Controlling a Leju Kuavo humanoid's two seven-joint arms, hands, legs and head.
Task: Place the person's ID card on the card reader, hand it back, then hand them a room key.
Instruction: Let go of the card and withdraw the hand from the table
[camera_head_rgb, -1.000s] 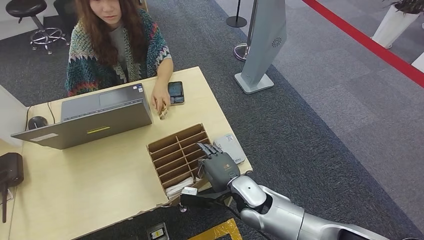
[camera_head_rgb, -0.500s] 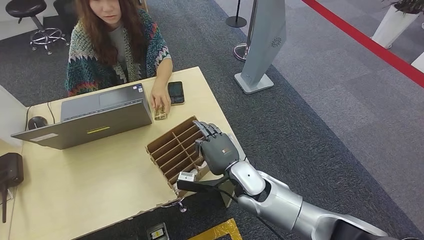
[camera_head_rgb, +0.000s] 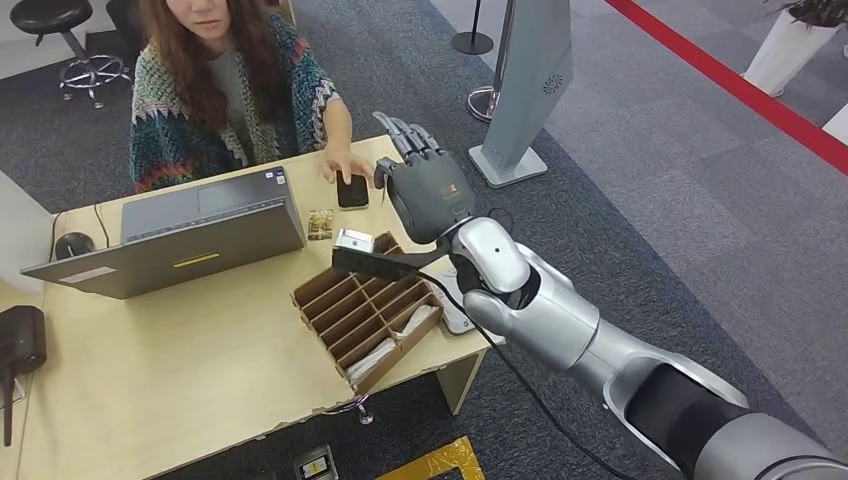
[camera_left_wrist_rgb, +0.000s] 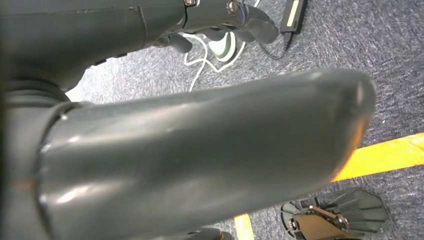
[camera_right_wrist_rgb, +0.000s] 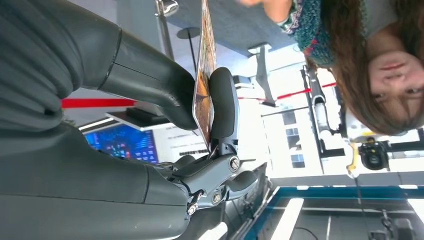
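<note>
While our right hand (camera_head_rgb: 428, 190) is lifted above the far edge of the wooden desk (camera_head_rgb: 180, 350), near the person (camera_head_rgb: 225, 90), we judge that the step in hand is the last one, handing over the room key. In the right wrist view a thin card (camera_right_wrist_rgb: 204, 75) with an orange printed face stands edge-on, pinched between the thick thumb and a dark finger (camera_right_wrist_rgb: 223, 102), so this hand is clamped on the card. Since the hand has just left the cardboard divider box (camera_head_rgb: 365, 305), where some pale cards lie in the near slots, we think the held card is a room key, though we cannot read its print to be sure. The person's hand (camera_head_rgb: 345, 165) rests at a dark phone (camera_head_rgb: 351, 189) on the desk, just beside our right hand and a little lower. A small patterned card (camera_head_rgb: 320, 224) lies flat on the desk between the grey laptop (camera_head_rgb: 180, 235) and the box; it can be the ID card already given back, but this is only our guess. The grey card reader (camera_head_rgb: 455, 308) is partly hidden under our forearm, at the near right corner of the desk. Of our left hand (camera_left_wrist_rgb: 200, 160) we see a smooth grey part hanging over the carpet floor, and we cannot tell how its fingers are. The next move calls for bringing the card a little forward and down to the person's hand, holding the pinch firm, and loosening it only when their fingers have taken the card.
</note>
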